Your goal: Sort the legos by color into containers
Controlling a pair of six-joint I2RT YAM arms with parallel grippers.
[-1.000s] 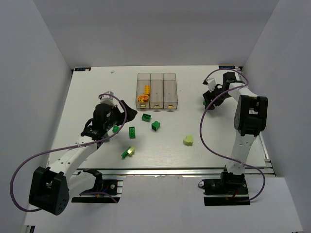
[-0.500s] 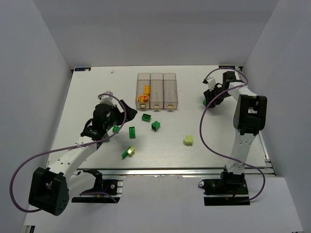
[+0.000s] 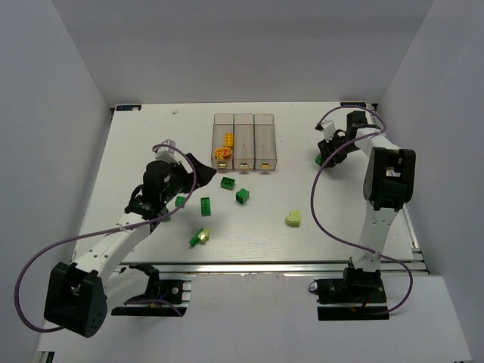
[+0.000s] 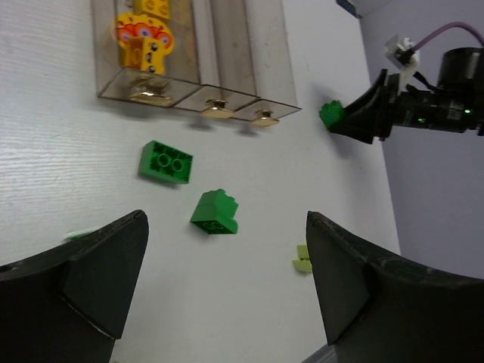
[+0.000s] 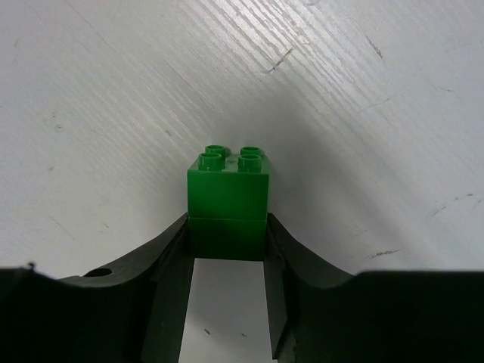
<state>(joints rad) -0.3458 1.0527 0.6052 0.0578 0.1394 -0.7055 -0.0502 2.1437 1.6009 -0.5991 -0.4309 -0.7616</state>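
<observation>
My right gripper (image 5: 227,249) is shut on a bright green lego (image 5: 228,200) low over the table at the far right (image 3: 321,158). It also shows in the left wrist view (image 4: 330,115). My left gripper (image 4: 227,261) is open and empty, hovering left of the containers (image 3: 243,141). These are three joined clear bins. The left bin holds orange legos (image 3: 223,148). Loose on the table lie green legos (image 3: 228,182) (image 3: 243,196) (image 3: 206,206), a small green one (image 3: 180,201), a pale yellow-green one (image 3: 293,218) and a green-and-yellow one (image 3: 200,237).
White walls close in the table on the left, back and right. The table's front edge is a metal rail (image 3: 265,266). Purple cables loop from both arms. Each bin has a brass knob at its near end (image 4: 217,111).
My left gripper has barely moved. My right gripper has barely moved, and the green lego now shows at its fingers.
</observation>
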